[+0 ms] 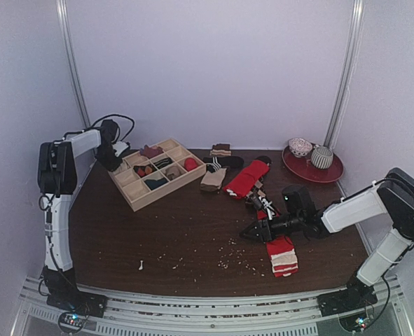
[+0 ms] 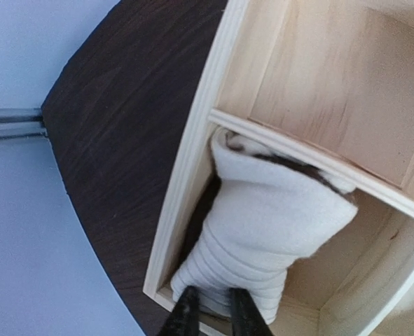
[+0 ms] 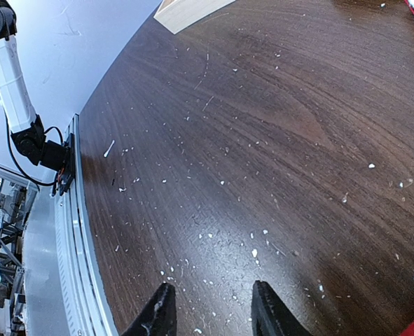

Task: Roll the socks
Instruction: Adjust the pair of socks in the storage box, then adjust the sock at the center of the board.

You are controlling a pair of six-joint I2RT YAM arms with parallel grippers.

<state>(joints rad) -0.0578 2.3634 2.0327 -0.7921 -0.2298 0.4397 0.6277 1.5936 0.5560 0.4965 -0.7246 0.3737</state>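
Note:
The red sock with a white-striped end [image 1: 282, 255] lies flat on the table at the front right. The cream sock with a brown band [image 1: 213, 180] lies just right of the wooden box. My right gripper [image 1: 247, 233] is open and empty, low over bare table just left of the red striped sock; in the right wrist view [image 3: 210, 311] only tabletop lies between its fingers. My left gripper [image 1: 115, 162] is at the box's back-left corner. In the left wrist view [image 2: 212, 311] its fingers pinch the ribbed cuff of a white rolled sock [image 2: 270, 224] lying in a compartment.
A wooden divided box [image 1: 138, 198] holds several rolled socks. A plain red sock [image 1: 247, 178] and a black-and-white striped sock [image 1: 266, 204] lie mid-table, and another folded sock [image 1: 221, 149] lies behind. A red plate [image 1: 329, 173] with two bowls stands back right. Lint specks dot the front.

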